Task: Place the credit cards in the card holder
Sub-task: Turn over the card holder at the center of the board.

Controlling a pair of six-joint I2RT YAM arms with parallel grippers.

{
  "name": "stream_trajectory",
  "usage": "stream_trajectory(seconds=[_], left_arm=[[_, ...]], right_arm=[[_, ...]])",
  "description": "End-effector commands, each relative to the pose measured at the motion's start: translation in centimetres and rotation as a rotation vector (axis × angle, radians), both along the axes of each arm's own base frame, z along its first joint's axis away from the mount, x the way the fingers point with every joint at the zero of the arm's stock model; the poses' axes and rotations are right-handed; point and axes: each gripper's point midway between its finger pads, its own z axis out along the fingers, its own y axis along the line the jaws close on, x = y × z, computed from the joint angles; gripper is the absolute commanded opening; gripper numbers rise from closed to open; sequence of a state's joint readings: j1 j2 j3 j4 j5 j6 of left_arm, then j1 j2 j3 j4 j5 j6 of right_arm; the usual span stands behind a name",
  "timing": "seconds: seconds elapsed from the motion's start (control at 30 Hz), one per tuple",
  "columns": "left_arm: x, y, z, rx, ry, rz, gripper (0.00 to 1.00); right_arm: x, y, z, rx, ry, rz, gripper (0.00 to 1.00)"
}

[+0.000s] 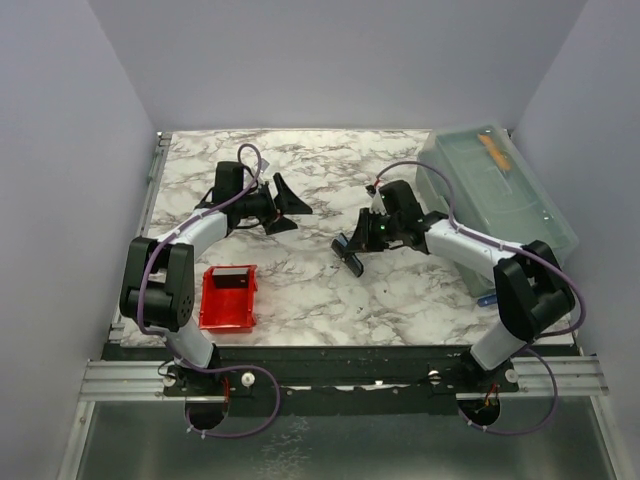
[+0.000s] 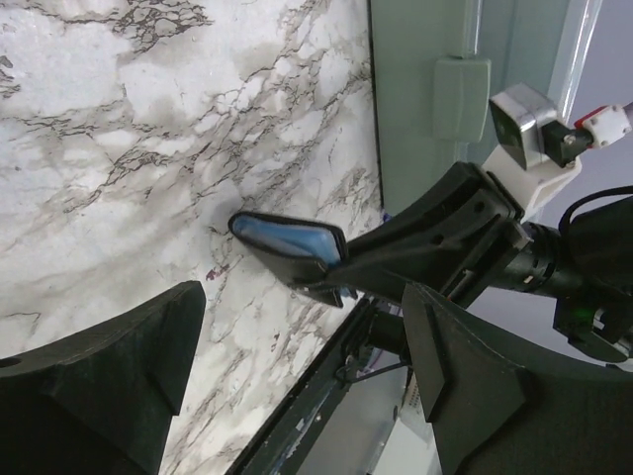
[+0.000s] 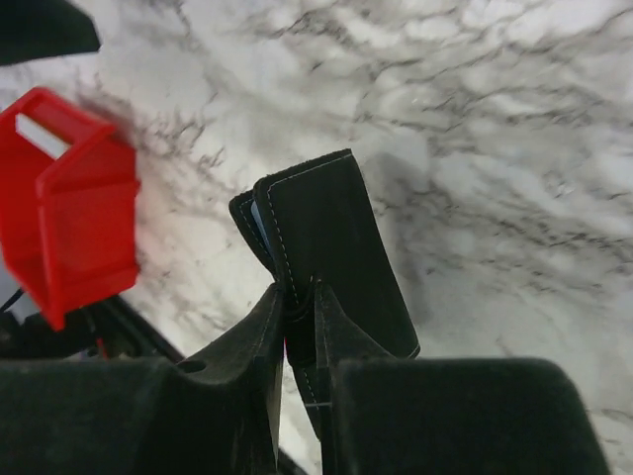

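Note:
My right gripper (image 1: 356, 243) is shut on the card holder (image 3: 331, 247), a black stitched case held up above the marble table. A light blue lining sits inside the case, its edge showing at the open end (image 3: 255, 222). In the top view the holder (image 1: 350, 260) hangs at the table's middle. My left gripper (image 1: 287, 205) stands open a short way to its left, nothing between its fingers (image 2: 109, 376), and faces the holder's open end. A dark card with a pale strip (image 1: 232, 278) stands in the red tray.
The red tray (image 1: 212, 305) sits at the front left, also in the right wrist view (image 3: 79, 228). A translucent lidded box (image 1: 500, 200) with an orange thing on its lid fills the right side. A small blue thing (image 1: 487, 298) lies by the right arm.

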State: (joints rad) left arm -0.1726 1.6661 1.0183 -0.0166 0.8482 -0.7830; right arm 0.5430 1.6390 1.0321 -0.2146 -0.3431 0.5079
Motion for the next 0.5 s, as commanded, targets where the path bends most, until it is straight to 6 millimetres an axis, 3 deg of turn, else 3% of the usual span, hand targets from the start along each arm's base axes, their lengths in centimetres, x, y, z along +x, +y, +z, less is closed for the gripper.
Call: stream_trajectory(seconds=[0.0,0.1,0.2,0.3,0.47], left_arm=[[-0.2,-0.6,0.4,-0.021,-0.014,-0.038,0.87],[-0.6,-0.8,0.4,-0.031,-0.004,-0.052,0.86],[-1.1,-1.6,1.0,-0.023,-0.037,-0.075,0.86],[-1.8,-2.4,0.6,-0.019,-0.025,-0.101,0.85],[-3.7,-5.4,-0.3,-0.021,0.001,-0.198,0.78]], right_arm=[[-2.8,1.9,1.2,0.202,0.143,0.023,0.19],[-1.9,-0.4,-2.0,0.082,0.181,-0.098,0.26],[0.0,-5.7,-4.4,-0.227,0.112,-0.254,0.39],[0.3,-7.1,-3.1,-0.283,0.017,-0.24,0.49],[0.4,-8.5,-0.5,-0.331,-0.085,-0.221,0.54]])
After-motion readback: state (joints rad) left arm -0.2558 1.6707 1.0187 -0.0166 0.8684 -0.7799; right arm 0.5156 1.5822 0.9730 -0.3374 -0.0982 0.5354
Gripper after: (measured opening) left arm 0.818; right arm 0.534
